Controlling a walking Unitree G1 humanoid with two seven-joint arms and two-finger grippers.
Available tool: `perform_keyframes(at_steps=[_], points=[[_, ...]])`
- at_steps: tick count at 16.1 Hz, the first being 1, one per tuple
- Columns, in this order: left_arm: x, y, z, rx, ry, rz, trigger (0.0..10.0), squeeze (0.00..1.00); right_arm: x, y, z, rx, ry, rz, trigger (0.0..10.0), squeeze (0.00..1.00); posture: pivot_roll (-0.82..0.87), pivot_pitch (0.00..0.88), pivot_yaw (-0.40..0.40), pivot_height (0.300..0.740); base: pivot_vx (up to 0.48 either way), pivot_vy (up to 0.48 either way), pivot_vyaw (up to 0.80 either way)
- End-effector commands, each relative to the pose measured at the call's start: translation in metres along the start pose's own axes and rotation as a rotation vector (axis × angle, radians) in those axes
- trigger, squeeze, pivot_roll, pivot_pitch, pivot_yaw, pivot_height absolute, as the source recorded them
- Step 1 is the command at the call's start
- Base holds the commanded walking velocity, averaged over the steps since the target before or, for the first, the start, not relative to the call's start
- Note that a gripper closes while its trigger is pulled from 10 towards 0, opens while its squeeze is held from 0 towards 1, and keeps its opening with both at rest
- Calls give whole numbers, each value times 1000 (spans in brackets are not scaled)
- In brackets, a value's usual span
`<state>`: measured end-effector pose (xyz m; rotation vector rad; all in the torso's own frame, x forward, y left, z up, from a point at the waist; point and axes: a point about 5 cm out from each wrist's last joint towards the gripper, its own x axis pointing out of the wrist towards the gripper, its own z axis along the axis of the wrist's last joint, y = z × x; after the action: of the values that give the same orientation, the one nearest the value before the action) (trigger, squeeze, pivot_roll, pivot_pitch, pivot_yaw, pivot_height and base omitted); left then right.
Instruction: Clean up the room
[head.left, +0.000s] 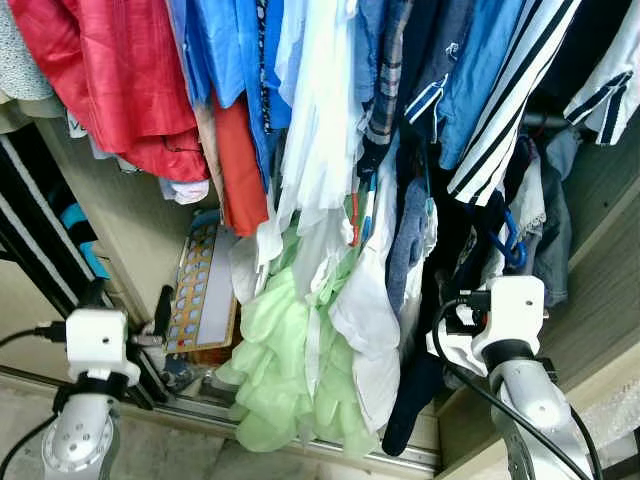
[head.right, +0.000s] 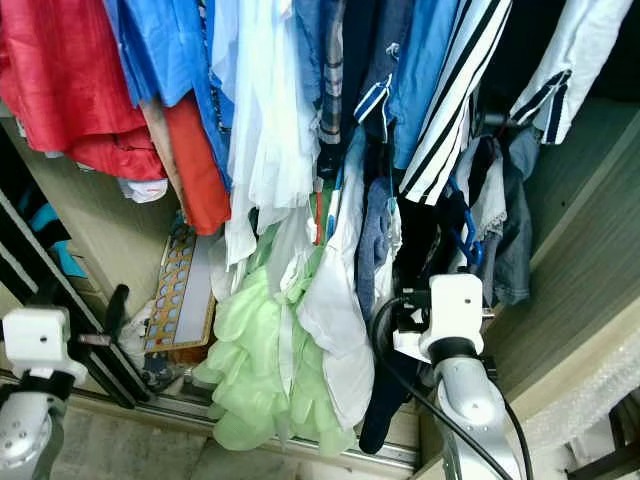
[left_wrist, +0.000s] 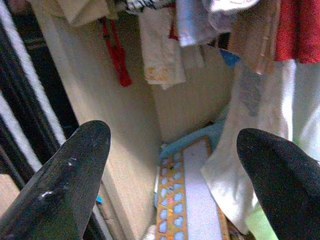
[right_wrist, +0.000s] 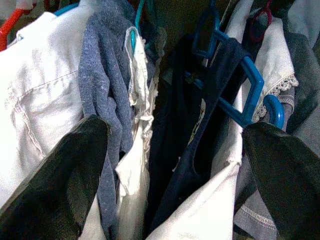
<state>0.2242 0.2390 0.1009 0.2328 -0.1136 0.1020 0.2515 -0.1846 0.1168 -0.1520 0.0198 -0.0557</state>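
head views: wardrobe packed with hanging clothes (head.left: 320, 150), green garment (head.left: 290, 370) low at centre.
left wrist: left gripper (left_wrist: 172, 165) wide open, empty, over patterned board (left_wrist: 185, 200).
right wrist: right gripper (right_wrist: 170, 170) wide open, empty, facing dark top (right_wrist: 185, 130) on blue hanger (right_wrist: 250, 85). best approach slowly, avoid snagging hanger.

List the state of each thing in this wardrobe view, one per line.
Red garment: hanging, upper left.
Pale green ruffled garment: hanging low, hem near the door track.
Striped shirt: hanging, upper right.
Blue hanger: hooked among the dark clothes.
Patterned board: lying flat beside the wardrobe's side wall.
Left gripper: open, empty, pointed at the board.
Right gripper: open, empty, fingers either side of hanging clothes.
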Motion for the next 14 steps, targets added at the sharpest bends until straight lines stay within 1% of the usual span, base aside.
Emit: perform_keyframes(at_steps=[1,2,3,4,5,6,7,8,9,10,11,12,13,14], points=[[4,4,3,18,5,26,10000,0,-2,-3,7,-20,-16,4,10000,0,-53,14,-43,740,0,0,0],[3,5,3,7,8,19,10000,0,-3,-2,8,-42,-15,22,10000,0,-55,16,-45,740,0,0,0],[3,5,2,15,18,11,10000,0,-5,-2,7,-39,-12,18,10000,0,-59,15,-48,740,0,0,800],[3,0,2,65,23,-17,10000,0,-5,-2,8,-61,-10,30,10000,0,-62,8,-50,740,0,0,800],[4,-3,3,50,17,-37,10000,0,-4,-2,9,-61,-9,30,10000,0,-62,8,-50,740,0,0,800],[7,-4,4,56,16,-15,10000,0,-2,-2,10,-62,-10,31,10000,0,-62,6,-51,740,0,0,800],[9,-4,4,12,25,2,10000,0,0,-1,11,-60,-12,34,10000,0,-62,7,-51,740,0,0,800],[12,-6,9,-86,-29,-24,10000,0,1,0,12,-59,-13,37,10000,0,-61,9,-50,740,0,0,800],[14,-8,12,-121,-68,-99,10000,0,0,1,12,-57,-12,41,10000,0,-61,10,-51,740,0,0,800],[15,-9,12,-143,-60,-137,10000,0,-1,1,11,-57,-9,44,10000,0,-63,11,-51,740,0,0,800],[17,-11,15,-180,-65,-199,10000,0,-1,2,11,-58,-8,47,10000,0,-65,11,-49,740,0,0,800],[20,-13,16,-149,-75,-245,10000,0,0,2,12,-59,-8,46,10000,0,-67,12,-49,740,0,0,800],[22,-12,16,-119,-82,-219,10000,0,1,2,12,-60,-8,46,10000,0,-67,12,-49,740,0,0,800],[26,-9,19,-33,-129,-164,10000,0,1,2,13,-61,-10,47,10000,0,-69,13,-48,740,0,0,800]])
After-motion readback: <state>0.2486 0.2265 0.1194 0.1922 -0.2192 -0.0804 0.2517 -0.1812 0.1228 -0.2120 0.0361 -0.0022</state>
